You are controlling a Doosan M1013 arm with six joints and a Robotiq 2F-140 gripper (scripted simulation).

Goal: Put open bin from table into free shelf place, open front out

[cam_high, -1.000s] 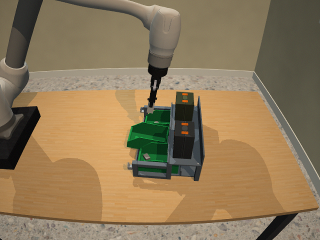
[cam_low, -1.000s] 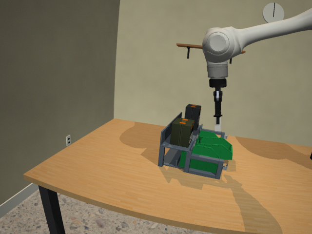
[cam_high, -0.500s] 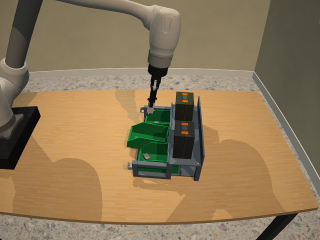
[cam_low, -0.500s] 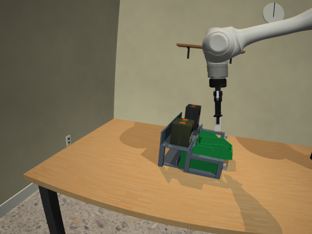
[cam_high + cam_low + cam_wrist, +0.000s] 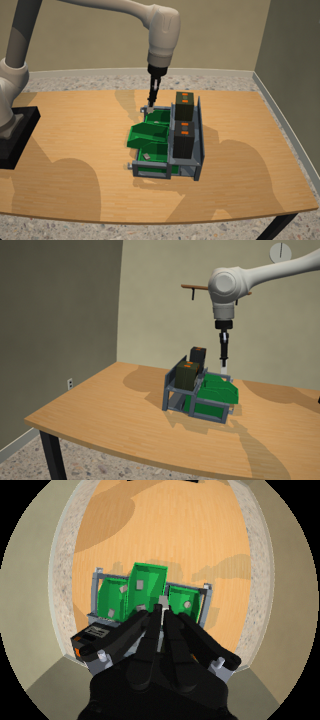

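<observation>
Middle bin [image 5: 147,135] sits in the shelf [image 5: 199,124] row, tilted, front overhanging the lip toward 9 o'clock. Gripper [image 5: 150,107] hangs above at 12 o'clock, pinched shut, empty. Seating level remains.

green open bin [image 5: 147,135] | middle of shelf [image 5: 200,129] row | tilted | open front jutting past lip

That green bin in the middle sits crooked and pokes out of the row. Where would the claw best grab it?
Probably a side wall of the middle bin, from above: its top is open, its rear is under the dark boxes. The gripper is shut and empty.
</observation>
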